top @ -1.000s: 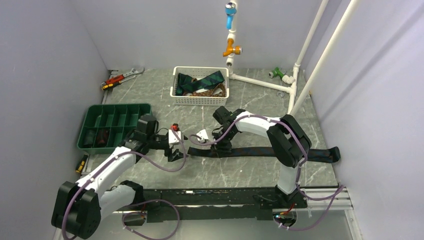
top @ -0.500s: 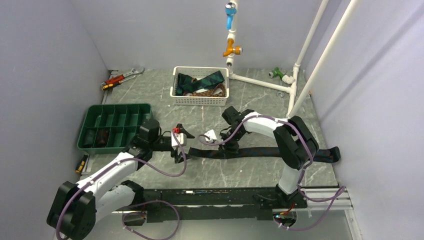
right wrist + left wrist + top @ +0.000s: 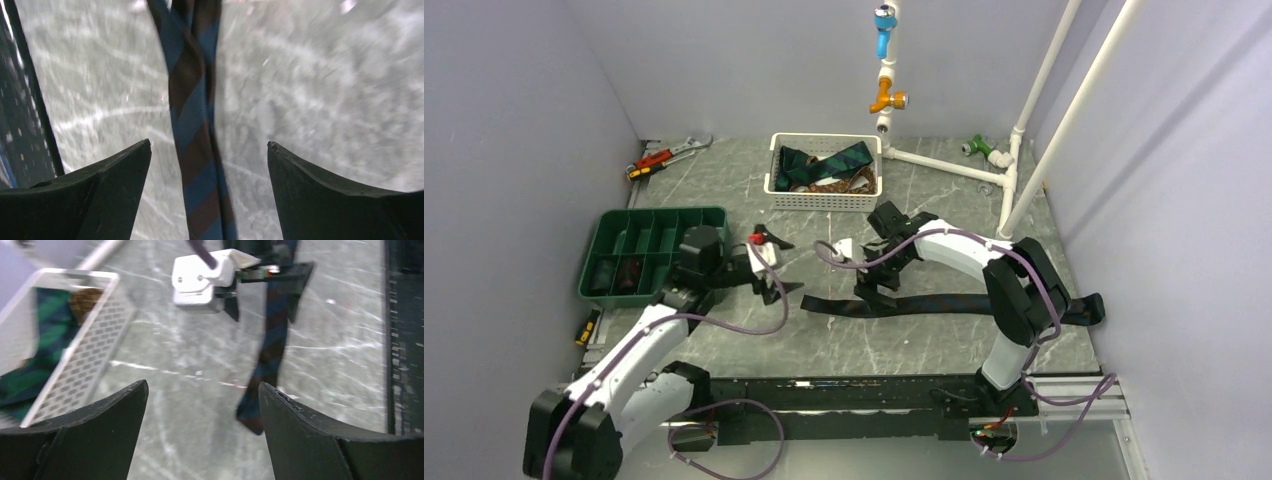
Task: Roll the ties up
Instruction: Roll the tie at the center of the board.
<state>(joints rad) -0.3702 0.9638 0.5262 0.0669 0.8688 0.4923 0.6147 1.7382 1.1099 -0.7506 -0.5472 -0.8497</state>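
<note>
A dark tie (image 3: 964,303) with blue and brown stripes lies flat across the table, its narrow end (image 3: 816,304) pointing left. My right gripper (image 3: 874,290) hovers over its left part, open. In the right wrist view the tie (image 3: 192,125) runs lengthwise between the spread fingers (image 3: 115,180) of the right gripper (image 3: 209,142), untouched. My left gripper (image 3: 779,265) is open, left of the tie's end. In the left wrist view the left gripper (image 3: 202,385) holds nothing, and the tie (image 3: 272,355) lies just ahead by the right finger. More ties (image 3: 824,165) fill a white basket (image 3: 824,200).
A green compartment tray (image 3: 649,225) stands at the left, with dark items in two cells. A wrench and red-handled pliers (image 3: 664,157) lie at the back left. White pipes (image 3: 944,165) cross the back right. A black rail (image 3: 874,390) runs along the near edge.
My right gripper has opened and let go of the tie, which now lies flat. My left gripper has risen, away from the tie's end.
</note>
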